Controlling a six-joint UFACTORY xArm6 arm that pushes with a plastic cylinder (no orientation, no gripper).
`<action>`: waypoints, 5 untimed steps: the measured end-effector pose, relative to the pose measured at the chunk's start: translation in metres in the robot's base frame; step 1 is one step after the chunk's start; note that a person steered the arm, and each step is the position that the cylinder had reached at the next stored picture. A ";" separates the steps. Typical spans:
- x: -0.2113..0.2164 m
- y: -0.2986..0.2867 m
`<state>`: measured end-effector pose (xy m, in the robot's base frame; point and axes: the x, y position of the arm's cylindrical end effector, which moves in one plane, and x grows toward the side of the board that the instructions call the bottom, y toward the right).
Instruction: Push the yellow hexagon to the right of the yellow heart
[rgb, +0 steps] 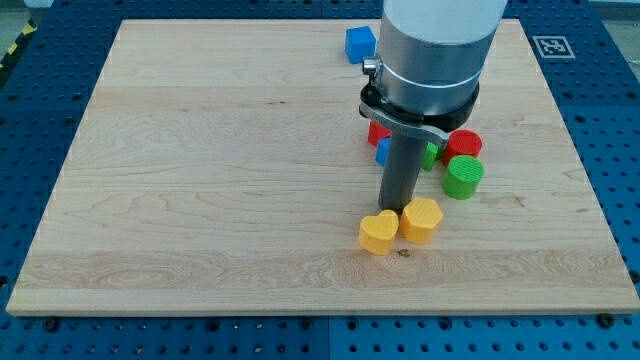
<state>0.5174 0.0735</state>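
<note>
tip: my tip is a bare rod w/ no jaws to open, touching top edges of both yellows
yellow hexagon: touching, on the view's right of yellow heart
count: 2 yellow; others partly hidden, cannot tell

I see my tip just above the yellow heart and the yellow hexagon. They sit side by side, touching, hexagon on the view's right. A green round block sits near.
</note>
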 end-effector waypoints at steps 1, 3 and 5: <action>0.000 0.000; 0.000 0.000; 0.009 0.000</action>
